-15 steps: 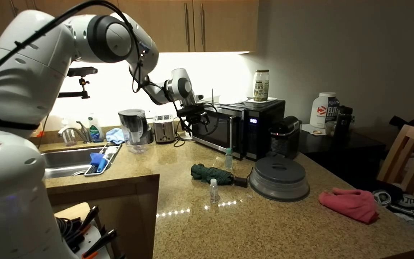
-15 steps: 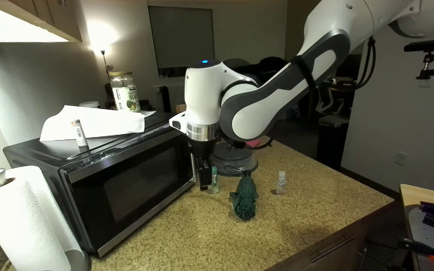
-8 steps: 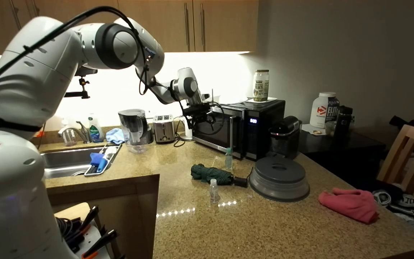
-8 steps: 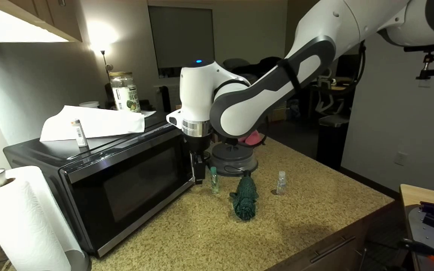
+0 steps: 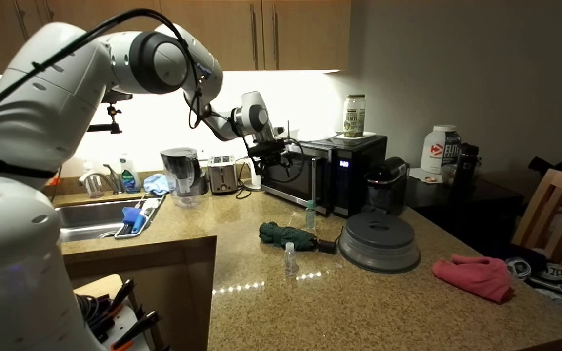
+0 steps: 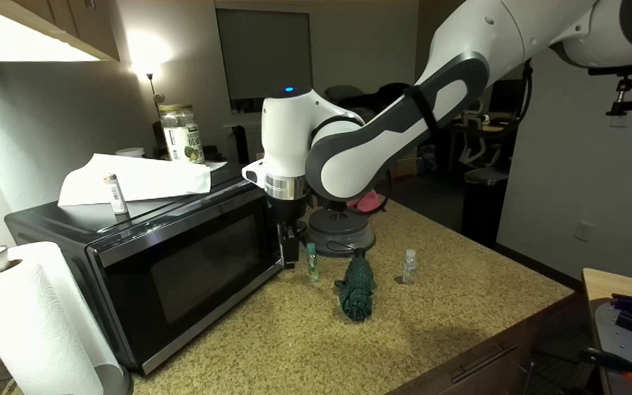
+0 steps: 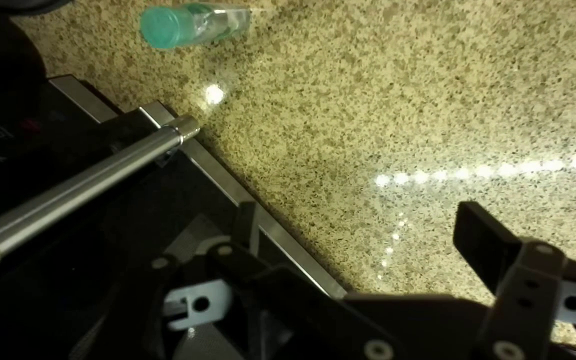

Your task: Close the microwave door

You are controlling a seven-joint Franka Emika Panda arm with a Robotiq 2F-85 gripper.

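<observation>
The microwave stands at the back of the counter; it also shows at the left of an exterior view. Its black door stands slightly ajar, at an angle to the oven's front, but the pale inside is hidden. The door's long silver handle runs across the left of the wrist view and shows in an exterior view. My gripper is open with nothing between its fingers. One finger overlaps the door's lower silver edge in the wrist view; I cannot tell whether it touches. In both exterior views the gripper hangs before the door, near the handle.
A green-capped bottle, a dark green umbrella and a clear bottle stand or lie before the microwave. A grey domed cover and coffee maker are beside it. A jar and paper are on top.
From one second to half a second ago, my gripper moved along the microwave front toward the handle side and slightly up. Since then the arm has stayed still. The door looks the same throughout.
</observation>
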